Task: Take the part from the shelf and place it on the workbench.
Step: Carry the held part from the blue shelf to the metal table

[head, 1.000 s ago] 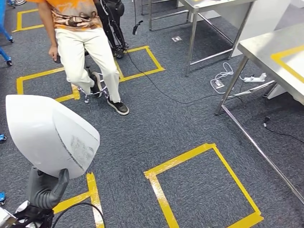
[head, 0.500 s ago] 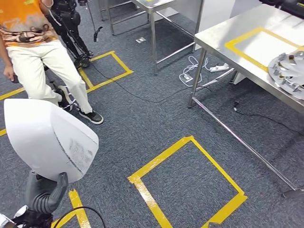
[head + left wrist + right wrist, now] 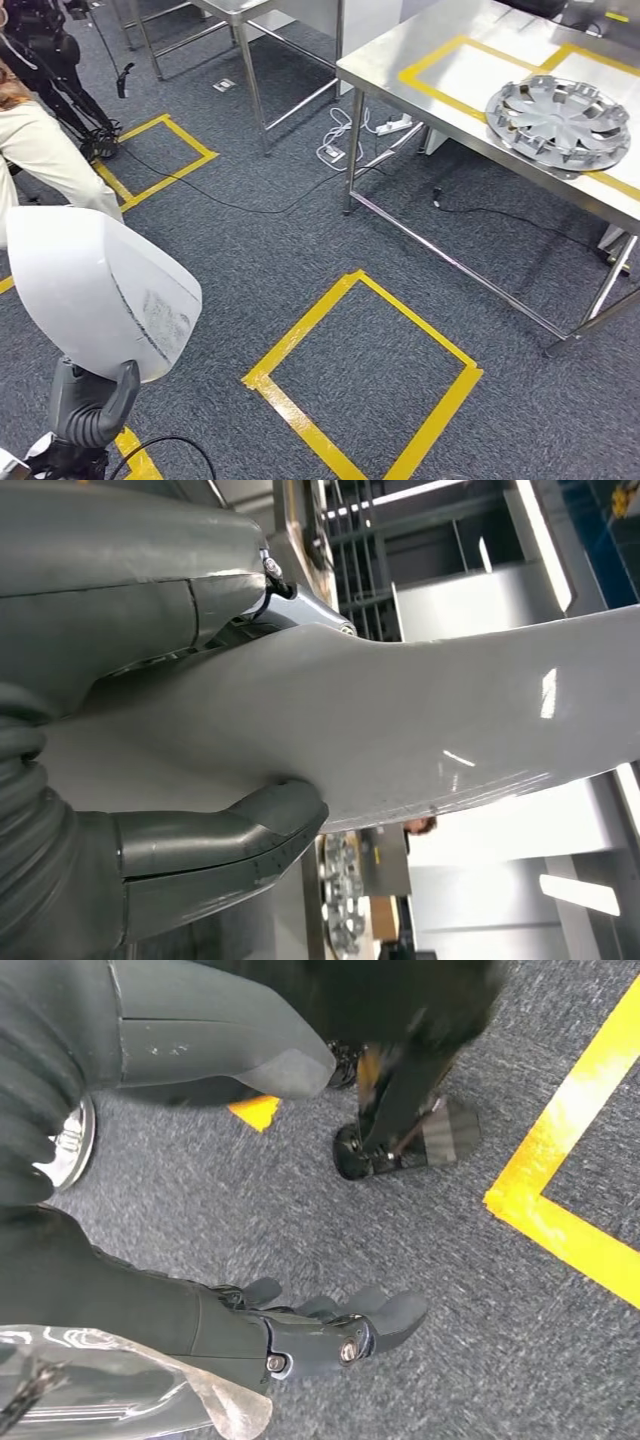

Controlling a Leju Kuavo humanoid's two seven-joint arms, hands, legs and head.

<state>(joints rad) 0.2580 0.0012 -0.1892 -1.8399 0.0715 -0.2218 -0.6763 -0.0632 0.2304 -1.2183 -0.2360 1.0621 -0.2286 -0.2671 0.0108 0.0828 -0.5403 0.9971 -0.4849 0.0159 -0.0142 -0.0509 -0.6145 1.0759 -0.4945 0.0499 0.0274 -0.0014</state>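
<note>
Camera swung right over the last second: workbench [image 3: 483, 110] with hubcap [image 3: 558, 120] now close ahead. Left hand [image 3: 90, 405] clamped on white part [image 3: 98, 290], carried low-left. Right hand [image 3: 332, 1330] hanging, fingers apart, empty. Placement likely next.

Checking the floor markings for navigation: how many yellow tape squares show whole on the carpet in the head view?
2: one square directly ahead on the carpet, another farther off near the person. A further tape strip shows partly, behind the held white part.
</note>
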